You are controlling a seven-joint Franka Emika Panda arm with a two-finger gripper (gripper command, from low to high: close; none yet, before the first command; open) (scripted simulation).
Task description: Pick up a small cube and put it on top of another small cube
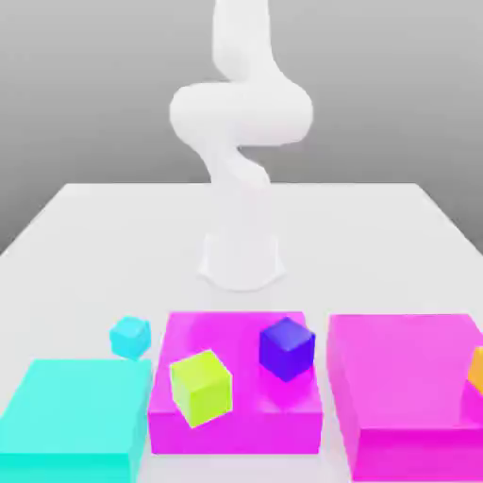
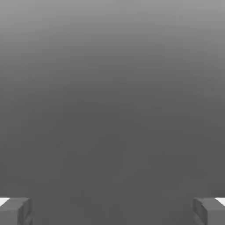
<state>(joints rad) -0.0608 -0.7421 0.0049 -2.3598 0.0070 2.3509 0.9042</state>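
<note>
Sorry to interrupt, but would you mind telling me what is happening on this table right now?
A white robot arm stands at the back of the table, and its gripper is open and holds nothing. The small cyan cube sits on the table beside a big cyan block. A lime cube and an indigo cube rest on a magenta block. No stacking yet.

- A simulated test bench, not a real room: every surface is a smooth, textureless render.
- A plain white table (image 1: 396, 226) fills the middle of the frame against a blank grey backdrop with no walls or furniture.
- A featureless white arm (image 1: 241, 141) rises at centre.
- Flat-coloured blocks (image 1: 236, 406) and cubes (image 1: 287, 348) line the bottom edge.
</note>
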